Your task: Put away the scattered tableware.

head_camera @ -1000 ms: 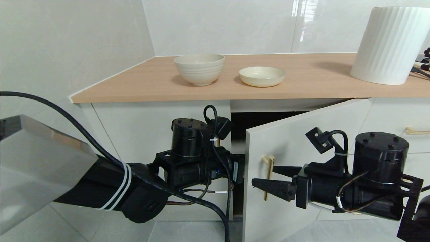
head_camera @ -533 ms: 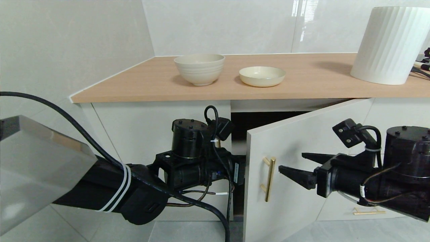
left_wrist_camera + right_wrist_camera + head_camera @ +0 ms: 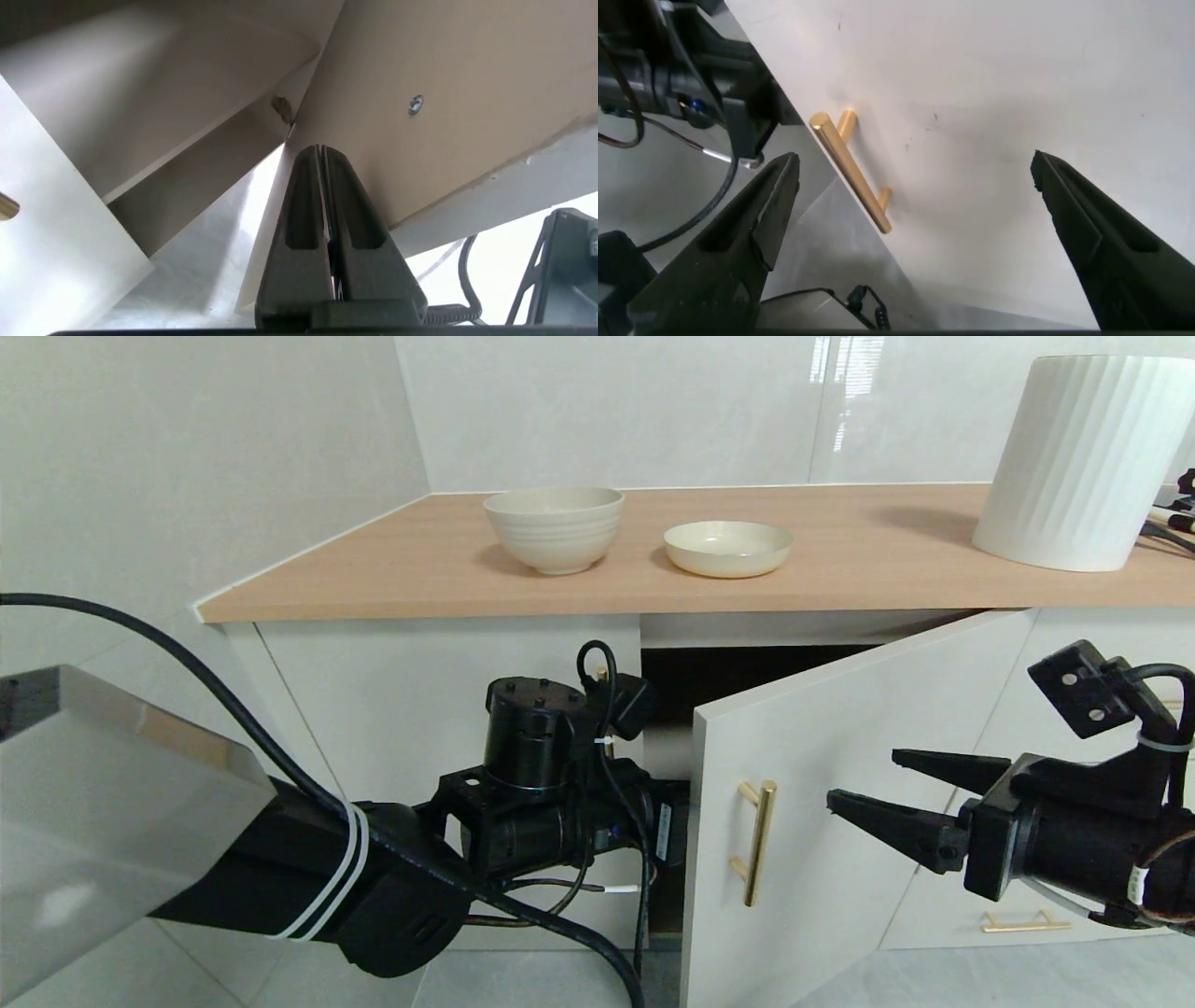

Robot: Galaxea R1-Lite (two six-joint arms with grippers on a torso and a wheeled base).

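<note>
- The step in hand looks like opening the cabinet. The cabinet door (image 3: 840, 775) stands partly ajar, with a dark gap showing beside its free edge. None of the tableware has been put away yet.
- The bowl (image 3: 555, 527) and the shallow dish (image 3: 728, 548) sit near each other but apart on the wooden countertop (image 3: 373, 574), above the ajar door. No gripper touches either of them.
- The left gripper (image 3: 320, 187) has its fingers pressed flat together and holds nothing. In the head view its arm reaches low into the gap at the door's free edge. I cannot tell whether the fingers actually touch the door.
- The right gripper (image 3: 864, 777) is spread wide and empty. It hangs in front of the door's outer face, near the gold handle (image 3: 754, 840) but apart from it. In the right wrist view the handle (image 3: 850, 173) lies beyond the parted fingers, nearer one of them.
- The next move probably calls for swinging the door wider, so the shelf space is reachable. The closed left fingers could push the door outward from behind its edge. Only after that does it make sense to lift the bowl or dish from the countertop.
</note>
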